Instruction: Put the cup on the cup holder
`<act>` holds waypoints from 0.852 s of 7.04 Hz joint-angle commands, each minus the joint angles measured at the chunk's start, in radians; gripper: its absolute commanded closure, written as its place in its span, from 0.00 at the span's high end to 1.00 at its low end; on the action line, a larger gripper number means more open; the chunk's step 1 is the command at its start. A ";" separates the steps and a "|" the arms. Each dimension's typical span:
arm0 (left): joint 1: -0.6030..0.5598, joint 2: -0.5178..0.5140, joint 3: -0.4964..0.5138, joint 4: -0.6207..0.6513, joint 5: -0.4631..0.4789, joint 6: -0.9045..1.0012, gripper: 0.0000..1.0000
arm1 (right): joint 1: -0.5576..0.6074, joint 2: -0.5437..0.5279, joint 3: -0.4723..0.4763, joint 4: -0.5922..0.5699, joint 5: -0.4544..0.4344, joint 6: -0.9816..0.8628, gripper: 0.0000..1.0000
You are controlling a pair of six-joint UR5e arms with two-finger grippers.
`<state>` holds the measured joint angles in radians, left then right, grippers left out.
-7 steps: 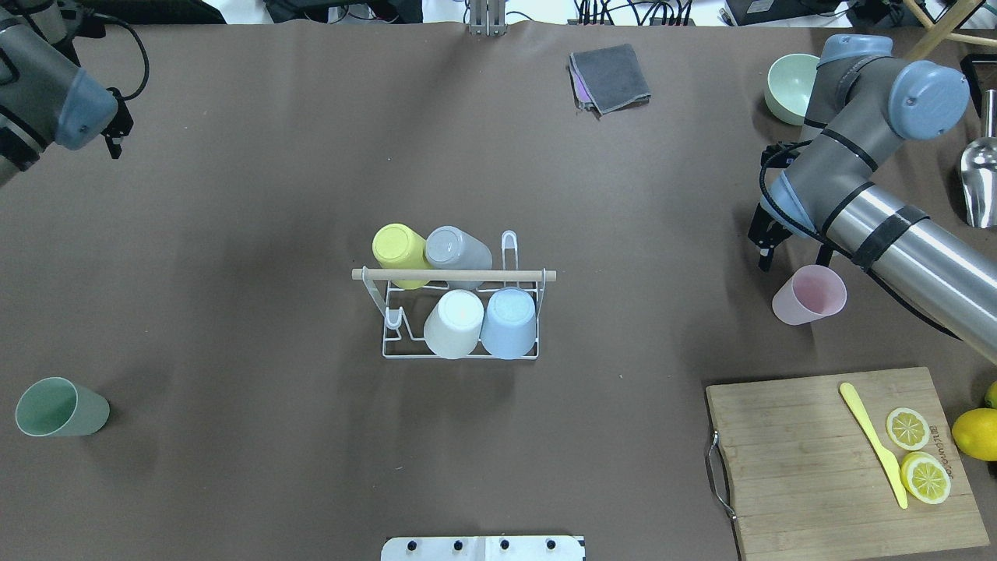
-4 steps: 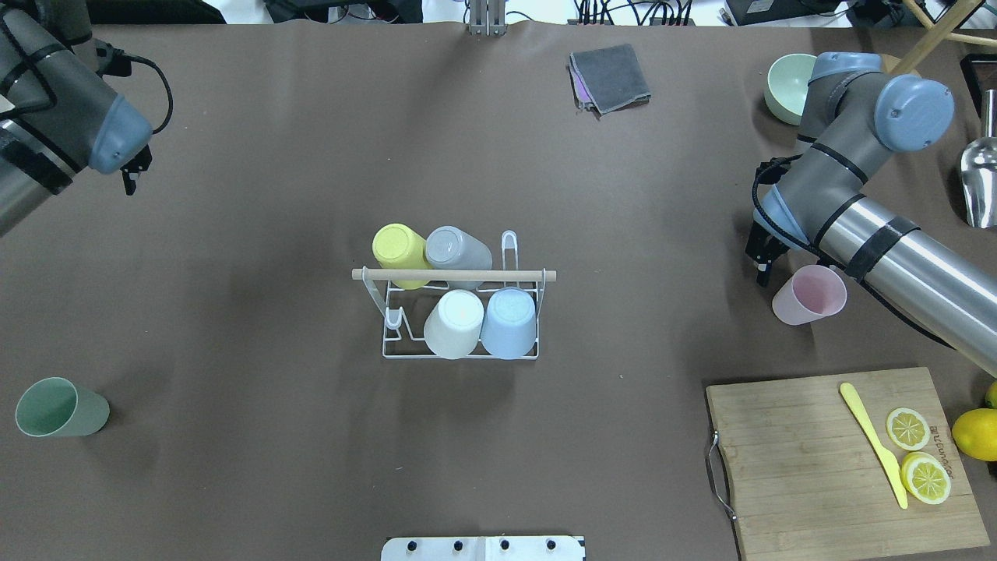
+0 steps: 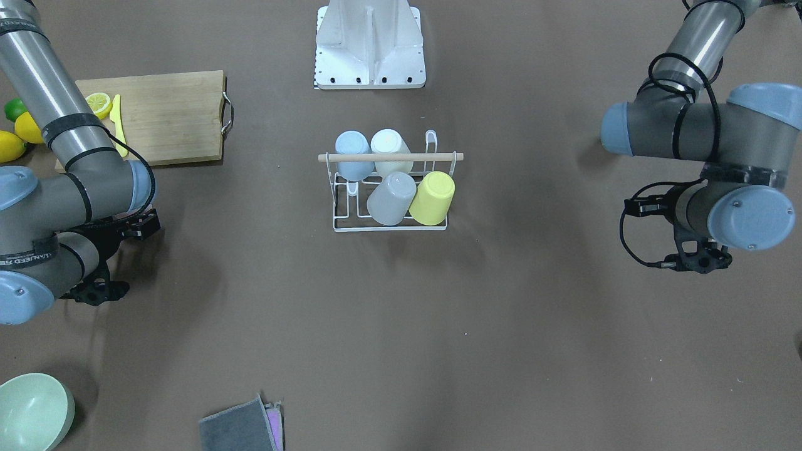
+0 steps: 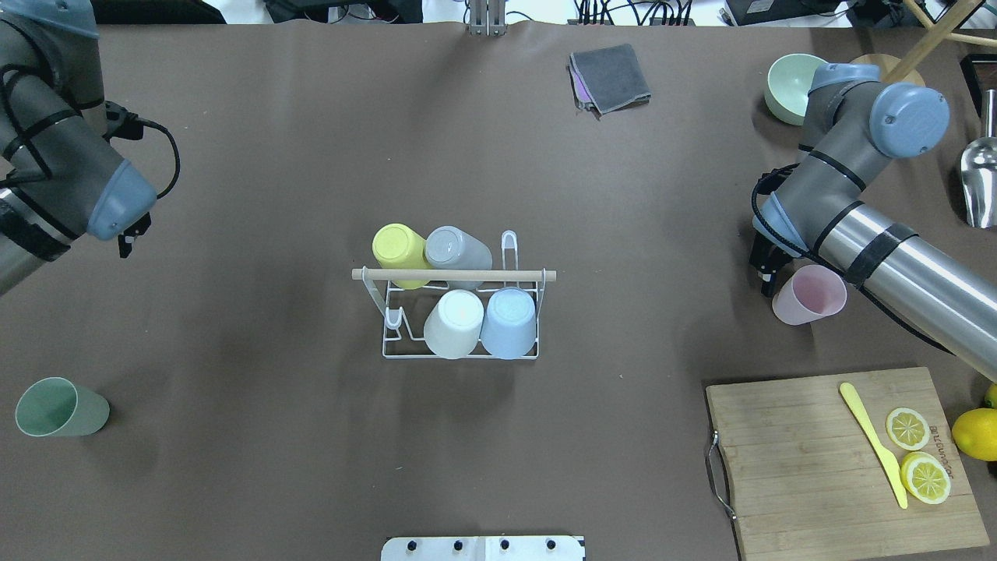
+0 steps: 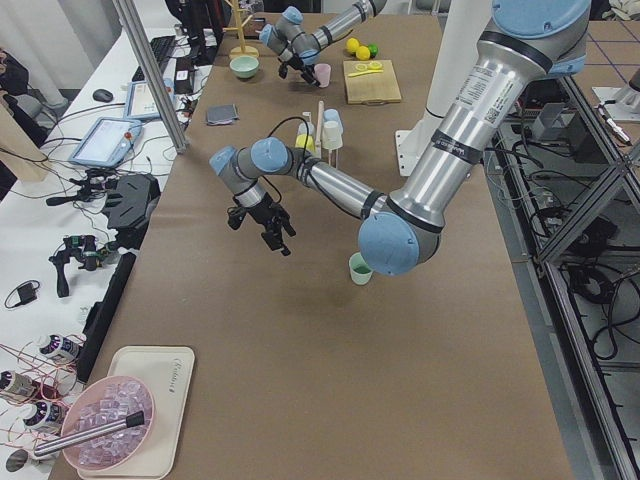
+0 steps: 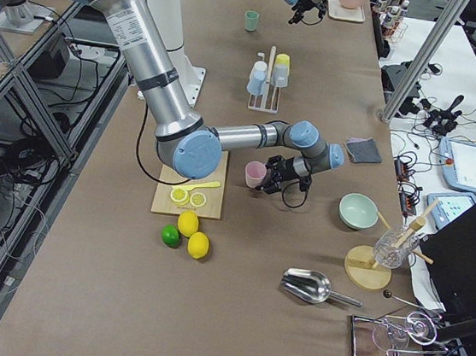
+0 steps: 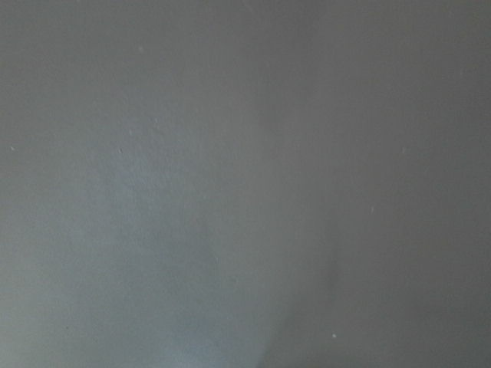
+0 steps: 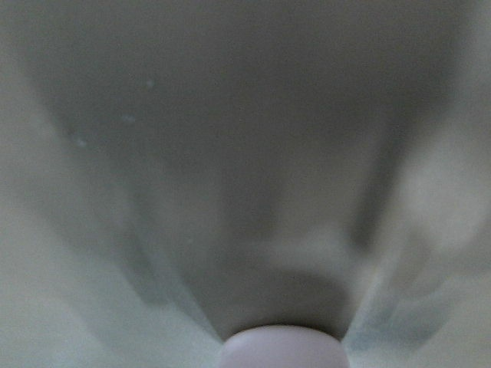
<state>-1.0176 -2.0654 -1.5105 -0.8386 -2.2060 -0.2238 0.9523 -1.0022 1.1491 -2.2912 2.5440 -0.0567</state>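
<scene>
Your cup holder (image 4: pixel 452 274) stands in the middle of the table (image 4: pixel 234 195), with a yellow cup (image 4: pixel 399 248) and a grey cup (image 4: pixel 456 249) upside down on its far row and a white cup (image 4: pixel 454 321) and a blue cup (image 4: pixel 510 319) on its near row. One prong at the far right and one at the near left stand bare. The pink cup (image 4: pixel 810 294) sits upright, mouth up, on your right side of the table, just behind the cutting board (image 4: pixel 802 436). The right gripper (image 4: pixel 767 273) hangs just beside its far left edge, and the blurred right wrist view shows only the cup's rim at the bottom. Its fingers are spread. The green cup (image 4: pixel 61 407) stands upright near the left front of the table, well apart from the left gripper (image 4: pixel 126 238), which hovers above bare table. Its fingers are spread too.
</scene>
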 commanded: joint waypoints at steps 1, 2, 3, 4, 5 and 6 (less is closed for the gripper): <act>0.049 0.057 -0.063 0.027 0.008 0.027 0.98 | -0.015 -0.001 -0.005 -0.010 0.008 -0.002 0.91; 0.082 0.062 -0.063 0.030 0.009 0.027 0.98 | -0.018 -0.001 -0.008 -0.011 0.010 -0.002 0.90; 0.111 0.062 -0.060 0.030 0.008 0.027 0.98 | -0.018 0.001 -0.008 -0.025 0.009 -0.002 0.86; 0.140 0.094 -0.066 0.029 0.005 0.026 0.98 | -0.015 0.001 -0.006 -0.034 0.009 -0.002 0.78; 0.146 0.114 -0.076 0.029 0.005 0.026 0.98 | -0.011 0.001 -0.005 -0.039 0.009 -0.002 0.65; 0.174 0.138 -0.082 0.030 0.006 0.027 0.98 | -0.001 0.001 -0.002 -0.045 0.009 -0.002 0.54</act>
<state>-0.8716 -1.9556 -1.5840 -0.8095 -2.2005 -0.1974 0.9424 -1.0018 1.1444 -2.3284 2.5526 -0.0583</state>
